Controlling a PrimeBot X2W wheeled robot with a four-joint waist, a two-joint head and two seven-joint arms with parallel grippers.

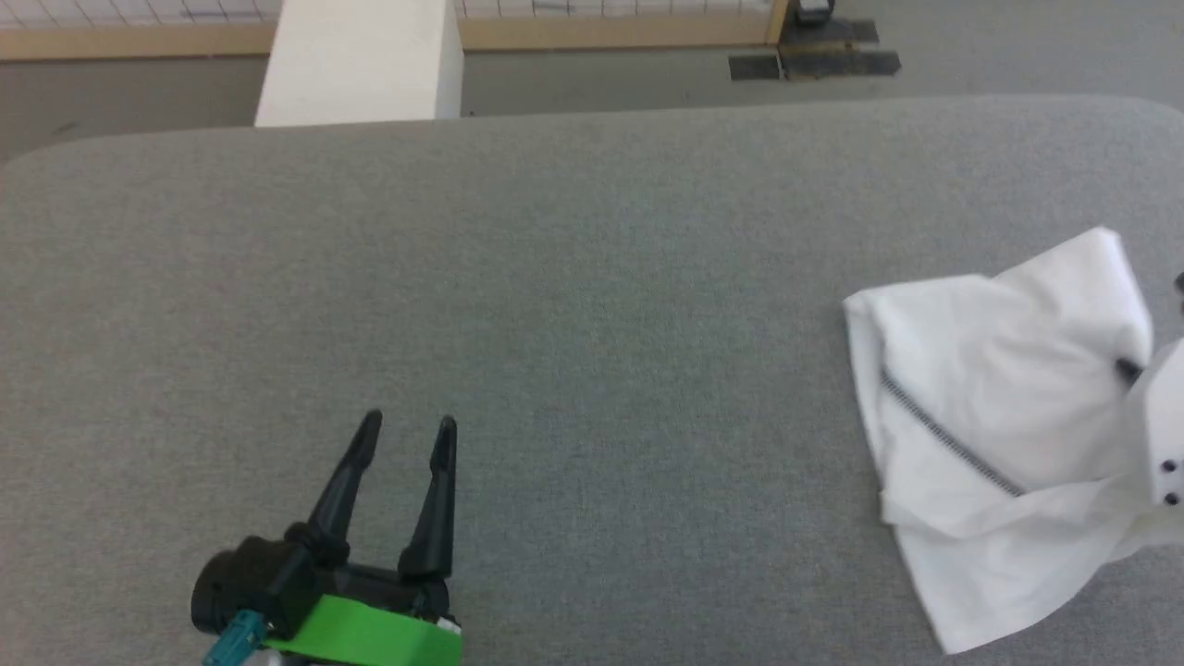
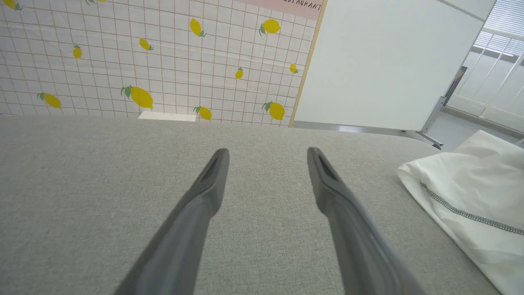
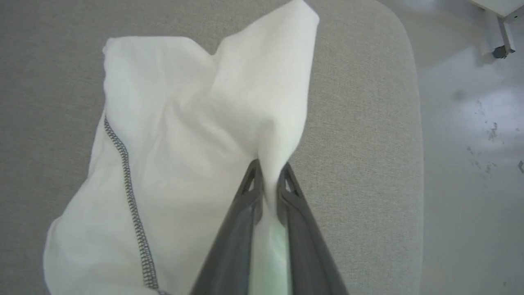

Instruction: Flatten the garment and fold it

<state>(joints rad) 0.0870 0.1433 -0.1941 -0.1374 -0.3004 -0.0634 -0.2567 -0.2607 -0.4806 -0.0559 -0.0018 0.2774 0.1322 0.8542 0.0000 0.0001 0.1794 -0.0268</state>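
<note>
Grey fabric table (image 1: 592,277) w/ white box (image 1: 361,60) behind far edge.

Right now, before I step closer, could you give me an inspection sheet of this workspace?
Surface: grey fabric-covered table, rounded corners.
Job's things: white garment crumpled at the table's right end, grey zigzag seam showing.
Clutter: nothing seen.
Pincers: left pincer open, apart from the garment; right pincer shut on a fold of it.
Cables: teal plug at the left gripper's base.
Surroundings: white box beyond the table, lemon-print wall, grey floor.
</note>
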